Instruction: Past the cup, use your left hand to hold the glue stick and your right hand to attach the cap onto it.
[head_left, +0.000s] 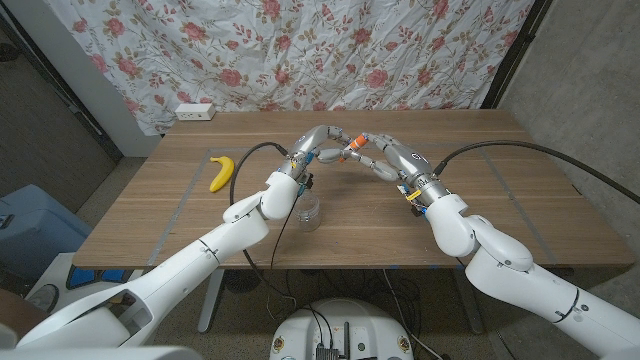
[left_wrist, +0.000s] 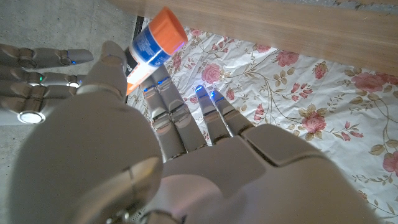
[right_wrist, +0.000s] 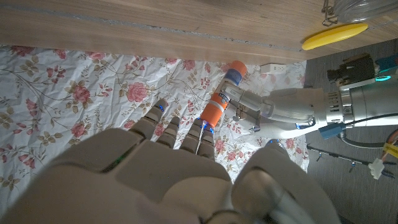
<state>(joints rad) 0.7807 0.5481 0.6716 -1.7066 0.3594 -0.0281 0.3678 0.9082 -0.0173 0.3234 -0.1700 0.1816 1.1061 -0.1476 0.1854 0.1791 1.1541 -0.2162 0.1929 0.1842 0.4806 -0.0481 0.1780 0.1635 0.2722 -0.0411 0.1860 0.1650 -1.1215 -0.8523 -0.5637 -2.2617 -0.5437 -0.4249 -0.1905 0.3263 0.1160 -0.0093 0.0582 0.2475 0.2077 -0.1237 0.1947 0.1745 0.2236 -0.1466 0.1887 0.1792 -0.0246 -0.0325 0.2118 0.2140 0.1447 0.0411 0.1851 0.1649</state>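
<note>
Gripping the glue stick (head_left: 338, 150), the left hand's fingers (head_left: 368, 143) close; the right hand is open.

A banana (head_left: 220, 172) lies on the wooden desk (head_left: 500, 190) toward its left side. A white power strip (head_left: 194, 112) sits at the far left corner. A floral cloth (head_left: 400, 50) hangs behind.

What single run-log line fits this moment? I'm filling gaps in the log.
left hand: holds glue stick | right hand: open near stick | cup: on table
</note>
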